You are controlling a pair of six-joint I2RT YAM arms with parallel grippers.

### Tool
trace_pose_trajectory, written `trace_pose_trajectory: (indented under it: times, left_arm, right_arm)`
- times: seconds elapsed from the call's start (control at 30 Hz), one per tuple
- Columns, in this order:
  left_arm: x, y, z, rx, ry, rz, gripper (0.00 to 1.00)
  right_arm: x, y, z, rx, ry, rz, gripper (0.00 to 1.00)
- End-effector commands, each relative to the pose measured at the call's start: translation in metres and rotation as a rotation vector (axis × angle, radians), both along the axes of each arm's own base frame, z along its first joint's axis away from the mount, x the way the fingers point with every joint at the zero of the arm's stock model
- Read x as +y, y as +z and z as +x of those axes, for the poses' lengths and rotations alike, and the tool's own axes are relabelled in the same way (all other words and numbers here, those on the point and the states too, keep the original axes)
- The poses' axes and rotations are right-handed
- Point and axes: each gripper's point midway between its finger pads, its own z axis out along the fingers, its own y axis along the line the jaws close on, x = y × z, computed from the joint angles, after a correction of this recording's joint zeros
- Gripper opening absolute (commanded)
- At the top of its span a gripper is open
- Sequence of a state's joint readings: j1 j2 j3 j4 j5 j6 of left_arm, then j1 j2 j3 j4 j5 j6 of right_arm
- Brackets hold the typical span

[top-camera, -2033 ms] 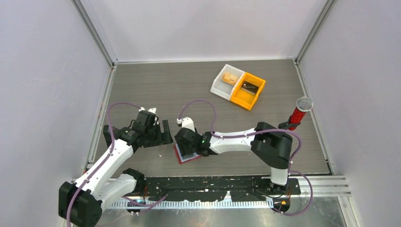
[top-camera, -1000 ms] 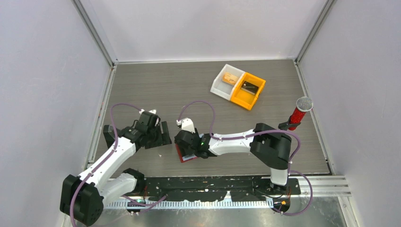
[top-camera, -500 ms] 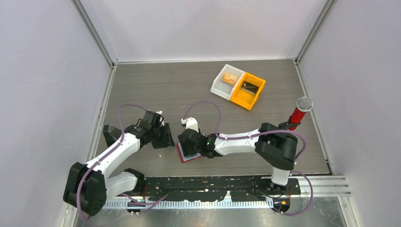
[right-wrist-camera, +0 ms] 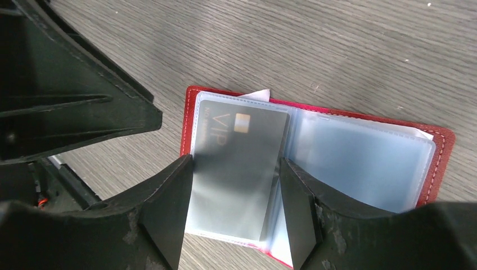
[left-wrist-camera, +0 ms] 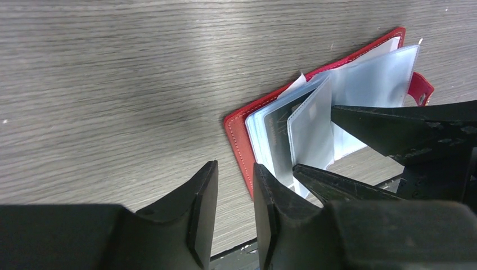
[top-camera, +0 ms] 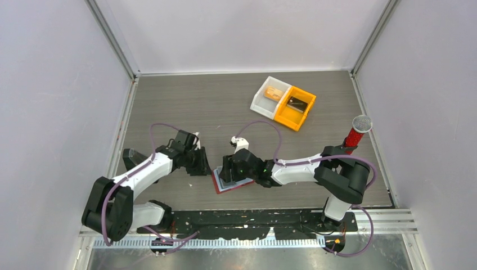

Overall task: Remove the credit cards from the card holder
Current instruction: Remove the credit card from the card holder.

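Left pincer [left-wrist-camera: 233, 169] sits low, jaws narrowly parted, nose to nose with the right pincer [right-wrist-camera: 236, 163], jaws spread wide, angled downward

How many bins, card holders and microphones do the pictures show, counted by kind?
Plastic bins: 2 (white bin, orange bin)
Red card holder: 1
Red microphone: 1
Total: 4

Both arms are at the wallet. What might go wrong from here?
The left pincer and right pincer crowd the same end of the card holder; they may collide. The grey VIP card sits inside a clear sleeve, so closing may grab the sleeve and drag the whole holder.
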State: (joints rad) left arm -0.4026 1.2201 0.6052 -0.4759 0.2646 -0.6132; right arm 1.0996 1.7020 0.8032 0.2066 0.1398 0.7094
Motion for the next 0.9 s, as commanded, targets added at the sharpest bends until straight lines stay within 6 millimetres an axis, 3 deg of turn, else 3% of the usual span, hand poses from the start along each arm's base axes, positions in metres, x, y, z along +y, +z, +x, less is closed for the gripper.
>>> trace_pose_trajectory:
  times: [0.0, 0.37, 0.73, 0.87]
  left_arm:
    - [-0.019, 0.014, 0.018, -0.055, -0.03, -0.091, 0.3]
    - [-0.041, 0.018, 0.027, -0.044, -0.052, -0.164, 0.17]
    - [-0.061, 0.021, 0.029, -0.045, -0.084, -0.224, 0.13]
    - [-0.068, 0.023, 0.025, -0.031, -0.095, -0.254, 0.12]
  right_arm:
    - [0.011, 0.029, 0.001, 0.003, 0.017, 0.181, 0.52]
    - [0.002, 0.035, 0.001, 0.031, 0.024, 0.274, 0.52]
    - [0.002, 0.036, -0.001, 0.046, 0.03, 0.312, 0.52]
    - [-0.002, 0.038, -0.001, 0.042, 0.03, 0.297, 0.56]
